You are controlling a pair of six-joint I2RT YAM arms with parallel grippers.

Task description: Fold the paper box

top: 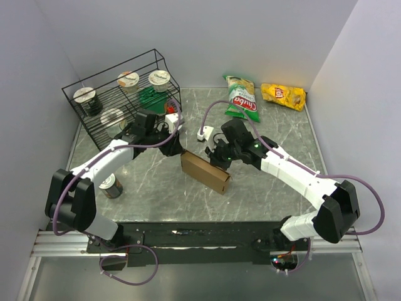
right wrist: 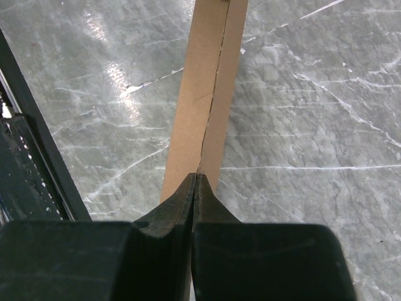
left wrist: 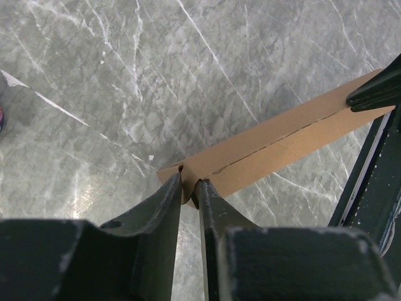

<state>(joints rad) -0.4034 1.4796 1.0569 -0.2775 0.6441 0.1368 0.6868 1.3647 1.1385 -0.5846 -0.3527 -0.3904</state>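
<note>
Cardboard held at both ends. The right gripper [right wrist: 196,179], fingers pressed together, pinches the near end of the paper box [right wrist: 200,94], which runs straight ahead of it on edge, seam uppermost, over the marble table [right wrist: 313,125]. At the far end, the left gripper [left wrist: 190,185] nips the opposite corner between narrowly set fingers. Judgement: the two-end hold keeps the box steady for creasing.

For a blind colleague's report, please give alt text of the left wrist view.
The left end effector pinches the near corner of the paper box, a brown cardboard strip running diagonally up-right over the grey marbled table. The right end effector grips its far end.
</note>
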